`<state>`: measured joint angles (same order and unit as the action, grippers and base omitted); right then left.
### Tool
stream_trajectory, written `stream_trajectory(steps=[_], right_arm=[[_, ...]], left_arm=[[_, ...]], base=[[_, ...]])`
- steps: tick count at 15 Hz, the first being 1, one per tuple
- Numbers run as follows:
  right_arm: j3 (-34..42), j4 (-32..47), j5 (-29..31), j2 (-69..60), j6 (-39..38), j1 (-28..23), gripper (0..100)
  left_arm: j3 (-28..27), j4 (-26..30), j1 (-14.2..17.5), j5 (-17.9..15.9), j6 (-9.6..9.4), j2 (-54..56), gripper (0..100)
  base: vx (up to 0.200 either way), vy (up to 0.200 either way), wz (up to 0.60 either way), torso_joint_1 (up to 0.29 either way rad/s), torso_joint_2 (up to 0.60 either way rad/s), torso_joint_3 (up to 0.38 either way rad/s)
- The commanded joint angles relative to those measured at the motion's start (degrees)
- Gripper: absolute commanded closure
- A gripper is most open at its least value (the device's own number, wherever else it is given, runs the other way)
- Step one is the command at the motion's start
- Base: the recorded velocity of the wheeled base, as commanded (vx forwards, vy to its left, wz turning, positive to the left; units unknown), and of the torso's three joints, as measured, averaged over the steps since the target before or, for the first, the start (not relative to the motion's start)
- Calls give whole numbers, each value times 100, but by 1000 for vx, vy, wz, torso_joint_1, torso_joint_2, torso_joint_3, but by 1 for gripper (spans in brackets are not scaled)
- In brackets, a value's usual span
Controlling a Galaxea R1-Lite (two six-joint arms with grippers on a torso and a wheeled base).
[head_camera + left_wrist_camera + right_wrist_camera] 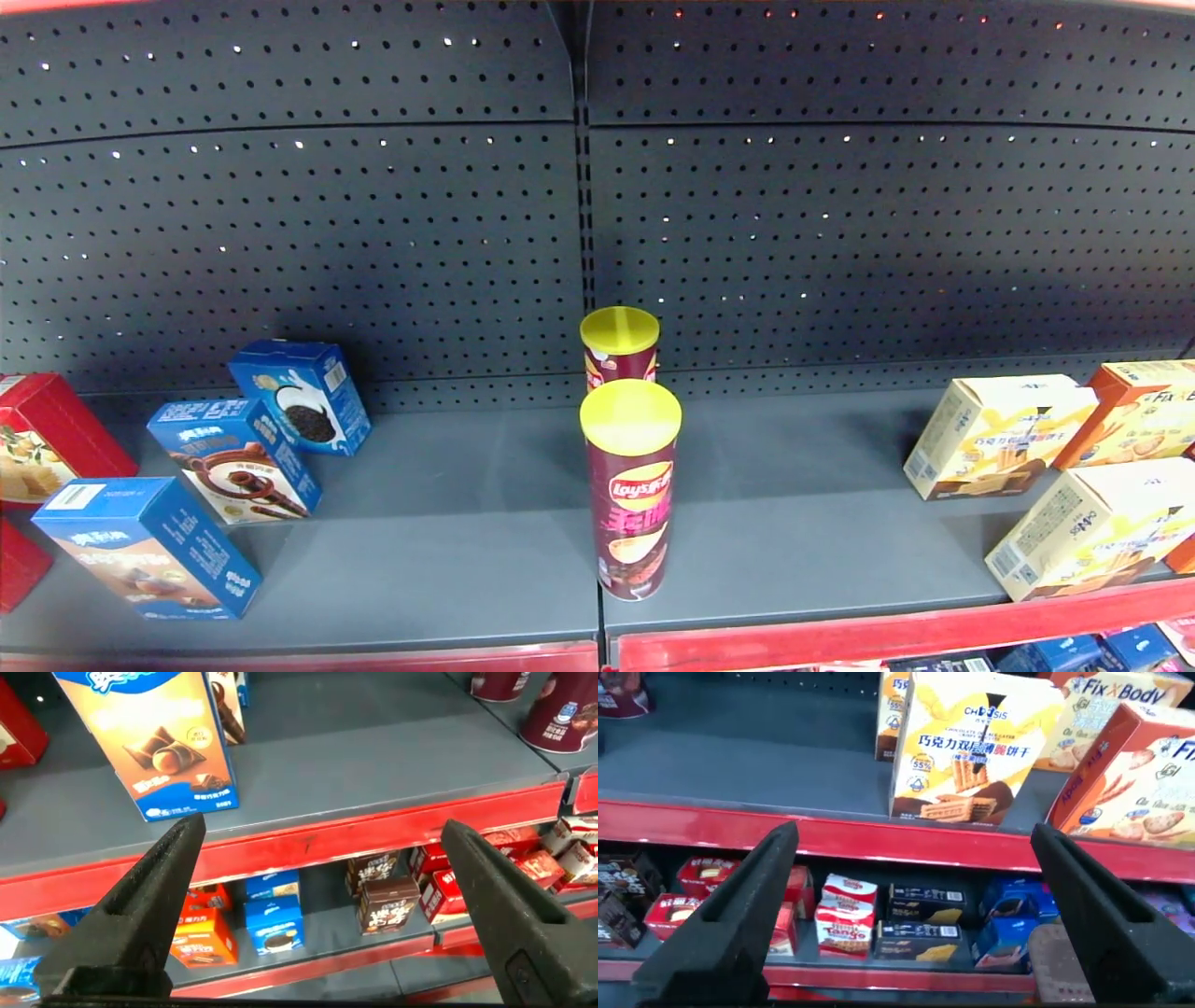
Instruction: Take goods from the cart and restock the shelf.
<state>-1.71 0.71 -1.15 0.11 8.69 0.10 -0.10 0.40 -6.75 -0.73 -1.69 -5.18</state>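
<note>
Two maroon chip canisters with yellow lids stand upright at the middle of the grey shelf (pixel 448 523). The front canister (pixel 630 490) is near the red edge strip (pixel 840 635), and the rear canister (pixel 619 347) is directly behind it, close to the perforated back panel (pixel 373 233). To the robot's left, three blue boxes (pixel 235 459) stand in a staggered row running from the back toward the front, with a red box (pixel 51 448) beside them at the far left. To the right, two cream boxes (pixel 999 434) stand one behind the other, next to an orange box (pixel 1144 411). The left gripper (pixel 322 829) hangs in front of the edge strip, near the frontmost blue box, its fingers spread wide and holding nothing. The right gripper (pixel 915 833) hangs before the same strip, facing a cream box, likewise wide apart and empty. Beyond its fingers, small packaged goods (pixel 920 919) line the lower shelf (pixel 878 975).
</note>
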Motion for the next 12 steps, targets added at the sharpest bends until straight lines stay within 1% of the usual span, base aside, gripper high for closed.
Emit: stream_trajectory(steps=[1, 2, 3, 4, 5, 7, 11, 12], right_arm=[[-14, 17, -8, -11, -210, -1, 0], [-14, 17, -26, -11, -315, -1, 0], [-14, 0, 44, -11, -439, -1, 0], [-14, 17, 123, -11, -711, -1, 0], [-5, -18, 194, -11, -1045, -1, 0], [4, -18, 79, -11, -940, -1, 0], [-5, 0, 9, -11, -931, -1, 0], [-5, 0, 9, -11, -931, 8, 0]], left_arm=[[-17, 21, 7, 64, 29, -27, 0], [-17, 21, 7, 179, 38, -27, 0], [-8, 13, 78, 460, 55, -27, 0], [-8, 4, 86, 495, 99, -27, 0], [1, -5, 78, 477, 117, -27, 0], [1, -5, 78, 398, 126, -27, 0], [1, -5, 78, 398, 126, -18, 0], [10, -14, 183, 390, 126, -27, 0]], base=[[0, 0, 0, 0, 0, 0], [0, 0, 0, 0, 0, 0], [0, 0, 0, 0, 0, 0], [0, 0, 0, 0, 0, 0], [0, 0, 0, 0, 0, 0], [0, 0, 0, 0, 0, 0], [0, 0, 0, 0, 0, 0], [0, 0, 0, 0, 0, 0]])
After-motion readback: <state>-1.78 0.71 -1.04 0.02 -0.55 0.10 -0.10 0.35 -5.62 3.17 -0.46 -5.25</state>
